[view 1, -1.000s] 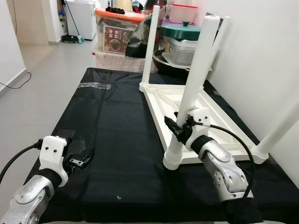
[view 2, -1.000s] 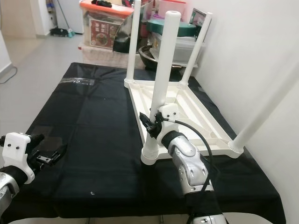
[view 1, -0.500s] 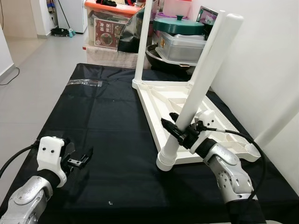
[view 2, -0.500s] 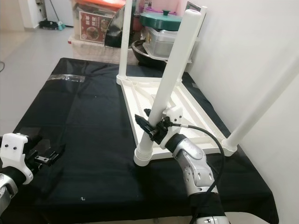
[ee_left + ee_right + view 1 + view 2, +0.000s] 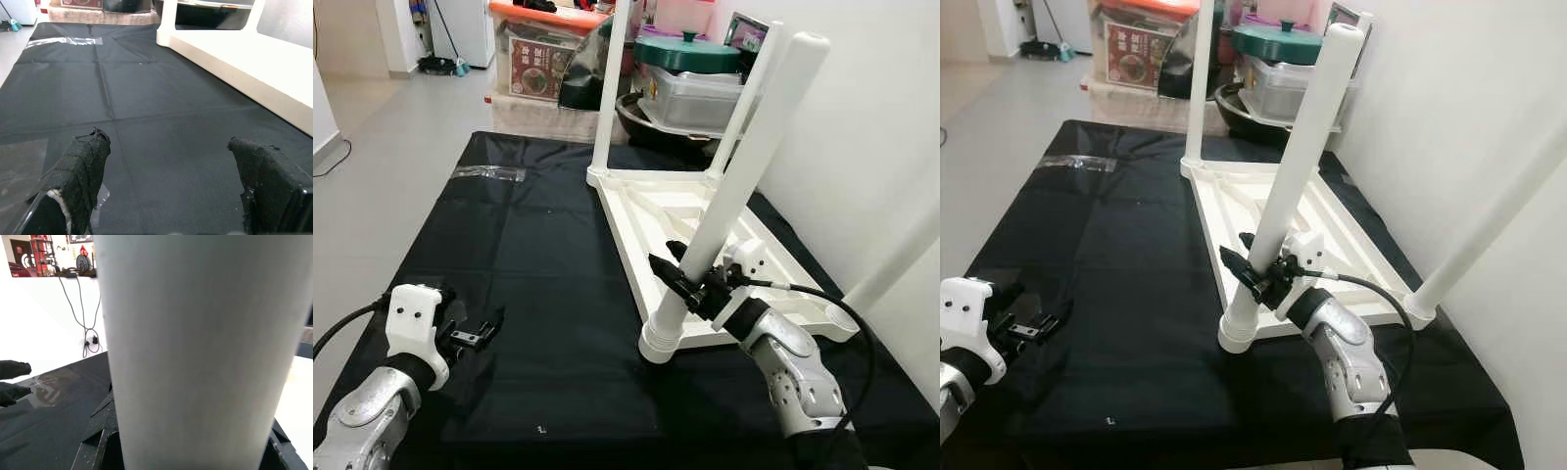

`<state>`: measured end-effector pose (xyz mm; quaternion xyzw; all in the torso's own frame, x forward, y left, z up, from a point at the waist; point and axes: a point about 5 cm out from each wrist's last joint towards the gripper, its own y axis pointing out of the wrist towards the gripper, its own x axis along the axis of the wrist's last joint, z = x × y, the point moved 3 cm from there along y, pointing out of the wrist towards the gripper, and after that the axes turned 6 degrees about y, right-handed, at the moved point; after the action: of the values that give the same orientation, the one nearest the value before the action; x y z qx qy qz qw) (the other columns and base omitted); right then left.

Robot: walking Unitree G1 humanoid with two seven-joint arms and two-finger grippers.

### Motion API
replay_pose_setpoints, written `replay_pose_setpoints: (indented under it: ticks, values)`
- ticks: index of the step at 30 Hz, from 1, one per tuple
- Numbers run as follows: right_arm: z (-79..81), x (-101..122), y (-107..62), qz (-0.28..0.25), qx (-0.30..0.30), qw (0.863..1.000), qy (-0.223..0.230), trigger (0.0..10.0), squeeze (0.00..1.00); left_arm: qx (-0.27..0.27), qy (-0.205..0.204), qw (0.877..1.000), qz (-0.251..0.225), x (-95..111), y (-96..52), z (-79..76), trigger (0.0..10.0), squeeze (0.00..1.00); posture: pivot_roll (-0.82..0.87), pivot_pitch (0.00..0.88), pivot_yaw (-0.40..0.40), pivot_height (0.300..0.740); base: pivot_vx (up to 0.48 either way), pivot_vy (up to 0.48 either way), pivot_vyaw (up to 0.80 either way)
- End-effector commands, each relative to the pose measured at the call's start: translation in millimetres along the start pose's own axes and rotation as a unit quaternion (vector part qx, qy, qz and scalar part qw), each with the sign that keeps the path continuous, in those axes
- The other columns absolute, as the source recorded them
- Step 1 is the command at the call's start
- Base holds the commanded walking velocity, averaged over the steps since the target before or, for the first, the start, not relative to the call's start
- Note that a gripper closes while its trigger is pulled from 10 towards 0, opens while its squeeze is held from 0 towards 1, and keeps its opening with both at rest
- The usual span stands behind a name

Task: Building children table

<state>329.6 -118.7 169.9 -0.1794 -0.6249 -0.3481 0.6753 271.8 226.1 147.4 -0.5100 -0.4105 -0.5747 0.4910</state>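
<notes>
I can read no text anywhere before me. The clear storage box (image 5: 536, 61) with the orange lid, standing on a cloth-covered surface beyond the desk (image 5: 529, 245), carries a red printed label (image 5: 534, 68) on its front, but its lettering is too small and blurred for me to make out a single word. A framed picture or screen (image 5: 750, 29) leans against the wall behind the green-lidded container (image 5: 693, 73); whatever is printed on it I cannot tell. Nothing else in my view bears a legible mark, brand or number.
</notes>
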Motion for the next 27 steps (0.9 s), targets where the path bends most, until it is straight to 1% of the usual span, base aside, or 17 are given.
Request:
replay_pose_setpoints:
  ticks: [1, 3, 5, 6, 7, 8, 10, 11, 12, 13, 14, 15, 16, 17, 19, 22, 27]
  values:
    - [13.3, -27.8, 2.0, 0.038, 0.037, 0.998, 0.045, 0.0, 0.0, -0.009, -0.004, 1.0, 0.0, -0.4, 1.4, -2.3, 10.0, 0.0, 0.15, 0.0, -0.136, 0.74, 0.0, 0.0, 0.0]
    - [10.9, -27.9, 3.9, 0.04, 0.025, 0.998, 0.043, 0.0, 0.0, -0.009, -0.003, 1.0, 0.001, -0.4, 1.4, -2.7, 10.0, 0.0, 0.15, 0.0, -0.136, 0.74, 0.0, 0.0, 0.0]
    - [-3.3, -28.5, 9.1, 0.04, -0.056, 0.997, 0.04, 0.0, 0.0, -0.009, -0.003, 1.0, 0.001, -0.8, 0.6, -3.0, 10.0, 0.0, 0.15, 0.0, -0.138, 0.74, 0.0, 0.0, 0.0]
    - [-3.3, -28.5, 9.1, 0.04, -0.056, 0.997, 0.04, 0.0, 0.0, -0.009, -0.003, 1.0, 0.001, -0.8, 0.6, -3.0, 10.0, 0.0, 0.15, 0.0, -0.138, 0.74, 0.0, 0.0, 0.0]
    - [-15.8, -28.4, 9.3, 0.033, -0.128, 0.99, 0.038, 0.0, 0.0, -0.008, -0.003, 1.0, 0.001, -1.0, 0.2, -2.8, 10.0, 0.0, 0.15, 0.0, -0.138, 0.74, 0.0, 0.0, 0.0]
    - [-23.7, -28.5, 8.2, 0.029, -0.176, 0.983, 0.038, 0.0, 0.0, -0.007, -0.003, 1.0, 0.001, -1.2, -0.1, -2.6, 10.0, 0.0, 0.15, 0.0, -0.138, 0.74, 0.0, 0.0, 0.0]
    - [-23.7, -28.5, 8.2, 0.029, -0.176, 0.983, 0.038, 0.0, 0.0, -0.007, -0.003, 1.0, 0.001, -1.2, -0.1, -2.6, 10.0, 0.0, 0.15, 0.0, -0.138, 0.74, 0.0, 0.0, 0.0]
    - [-44.5, -31.6, -1.7, 0.029, -0.285, 0.958, 0.034, 0.0, 0.0, -0.006, -0.003, 1.0, 0.002, -2.2, -0.4, -2.4, 10.0, 0.0, 0.14, 0.0, -0.139, 0.74, 0.0, 0.0, 0.0]
    - [-65.0, -36.8, -19.4, 0.035, -0.404, 0.913, 0.038, 0.0, 0.0, -0.003, -0.003, 1.0, 0.003, -3.1, -0.5, -1.6, 10.0, 0.0, 0.15, 0.0, -0.14, 0.74, 0.0, 0.0, 0.0]
    - [-76.8, -39.9, -34.9, 0.039, -0.486, 0.872, 0.035, 0.0, 0.0, -0.001, -0.003, 1.0, 0.003, -3.7, -0.5, -0.6, 10.0, 0.0, 0.15, 0.0, -0.14, 0.74, 0.0, 0.0, 0.0]
    - [-82.6, -41.4, -46.0, 0.039, -0.539, 0.841, 0.036, 0.0, 0.0, 0.001, -0.003, 1.0, 0.003, -3.7, -0.6, 0.3, 10.0, 0.0, 0.15, 0.0, -0.139, 0.74, 0.0, 0.0, 0.0]
    - [-82.6, -41.4, -46.0, 0.039, -0.539, 0.841, 0.036, 0.0, 0.0, 0.001, -0.003, 1.0, 0.003, -3.7, -0.6, 0.3, 10.0, 0.0, 0.15, 0.0, -0.139, 0.74, 0.0, 0.0, 0.0]
    - [-83.2, -40.2, -51.0, 0.034, -0.566, 0.823, 0.034, 0.0, 0.0, 0.004, -0.003, 1.0, 0.002, -3.0, -0.6, 1.6, 10.0, 0.0, 0.15, 0.0, -0.138, 0.74, 0.0, 0.0, 0.0]
    - [-83.2, -40.2, -51.0, 0.034, -0.566, 0.823, 0.034, 0.0, 0.0, 0.004, -0.003, 1.0, 0.002, -3.0, -0.6, 1.6, 10.0, 0.0, 0.15, 0.0, -0.138, 0.74, 0.0, 0.0, 0.0]
    - [-80.4, -35.1, -52.0, 0.015, -0.593, 0.805, 0.03, 0.0, 0.0, 0.007, -0.003, 1.0, 0.001, -2.3, -0.2, 3.7, 10.0, 0.0, 0.15, 0.0, -0.136, 0.74, 0.0, 0.0, 0.0]
    - [-77.3, -33.4, -48.9, 0.005, -0.604, 0.796, 0.034, 0.0, 0.0, 0.009, -0.004, 1.0, 0.0, -2.3, 0.8, 4.5, 10.0, 0.0, 0.15, 0.0, -0.138, 0.74, 0.0, 0.0, 0.0]
    - [-74.1, -31.5, -43.6, -0.002, -0.605, 0.795, 0.037, 0.0, 0.0, 0.009, -0.005, 1.0, -0.001, -2.5, 2.3, 4.0, 10.0, 0.0, 0.14, 0.0, -0.135, 0.74, 0.0, 0.0, 0.0]
